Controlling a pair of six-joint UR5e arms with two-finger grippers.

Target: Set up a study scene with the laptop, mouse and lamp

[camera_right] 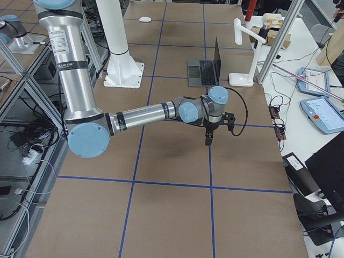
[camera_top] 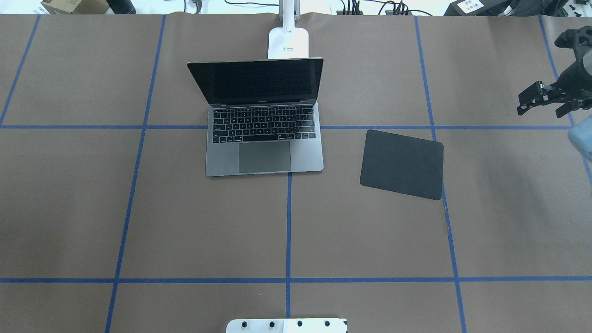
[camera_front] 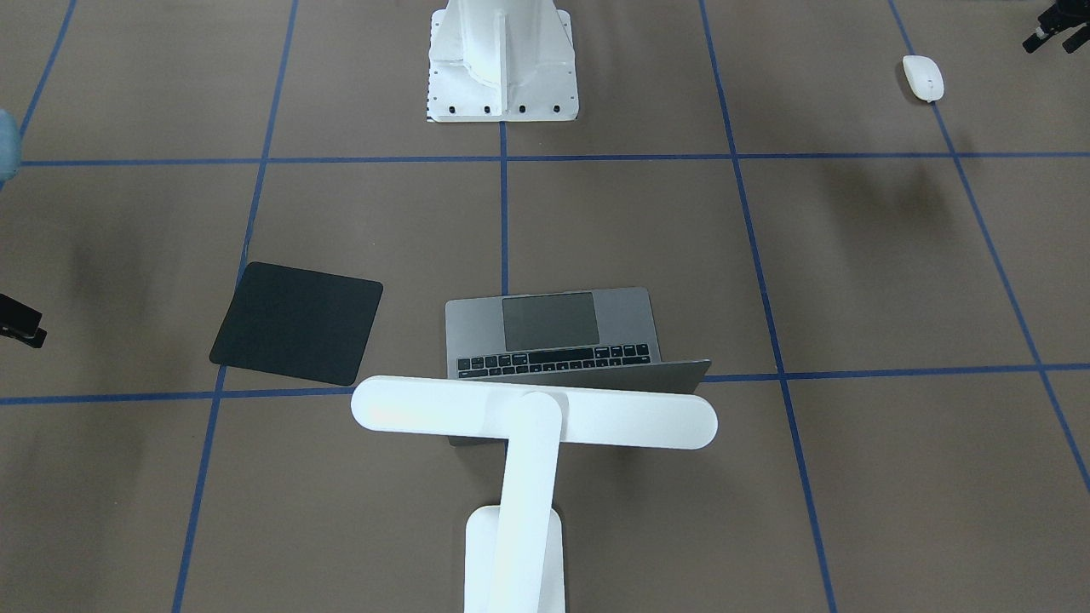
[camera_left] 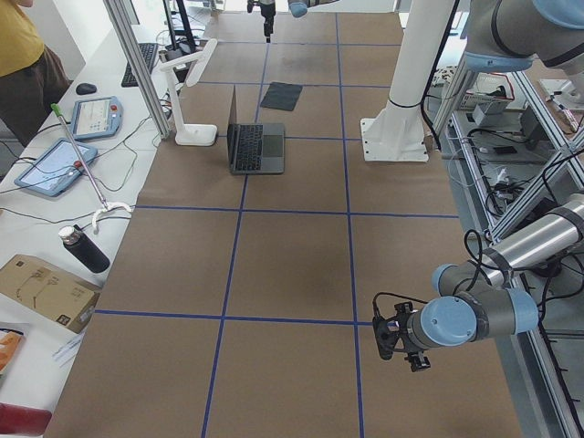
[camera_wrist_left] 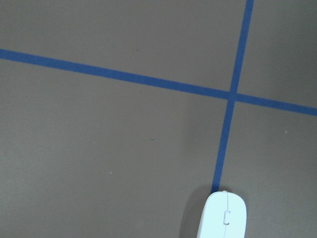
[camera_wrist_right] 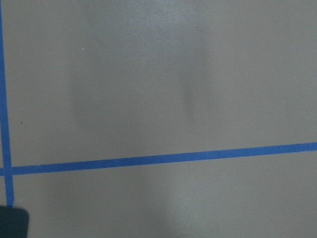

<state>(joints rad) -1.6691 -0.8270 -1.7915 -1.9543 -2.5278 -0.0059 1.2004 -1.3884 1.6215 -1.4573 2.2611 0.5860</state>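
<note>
The laptop [camera_top: 264, 138] stands open at mid-table, its dark screen upright. Right behind its lid rises the white lamp [camera_front: 535, 415], whose bar head hangs over the lid. The small white mouse [camera_front: 922, 78] lies alone on the brown table at the robot's left near corner, and its front end shows at the bottom of the left wrist view [camera_wrist_left: 224, 216]. My left gripper [camera_front: 1052, 41] hovers just beyond the mouse, fingers apart and empty. My right gripper [camera_top: 540, 110] hangs open and empty at the table's right edge, past the black mouse pad [camera_top: 402, 164].
The white bolted post stands at the near middle. Blue tape lines grid the brown table [camera_top: 138, 222]. Tablets, a bottle and cables lie on the side bench [camera_left: 64, 164] beyond the lamp. A person [camera_left: 23, 64] stands there.
</note>
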